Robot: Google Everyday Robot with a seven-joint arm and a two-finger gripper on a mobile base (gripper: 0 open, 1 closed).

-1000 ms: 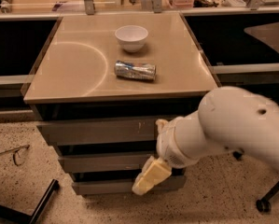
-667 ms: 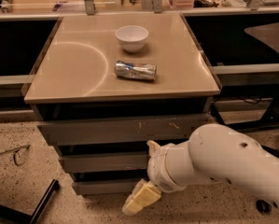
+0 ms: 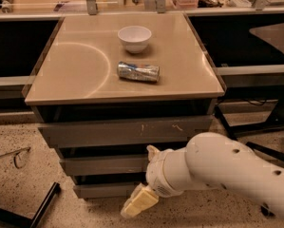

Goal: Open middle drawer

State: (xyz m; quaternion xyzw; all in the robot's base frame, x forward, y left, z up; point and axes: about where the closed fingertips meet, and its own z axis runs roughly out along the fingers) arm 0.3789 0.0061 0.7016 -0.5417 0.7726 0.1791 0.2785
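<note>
Gripper (image 3: 146,177) was low under the counter (image 3: 75,94), right at the middle drawer (image 3: 103,165) | jaws looked wide open, one tip above the drawer front, one below, holding nothing, likely ready to pinch its edge | drawer was shut, second one down under the counter.

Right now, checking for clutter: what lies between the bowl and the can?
Only bare tabletop, in the camera view; bowl and can lie apart. The gripper hangs low before the drawers.
</note>
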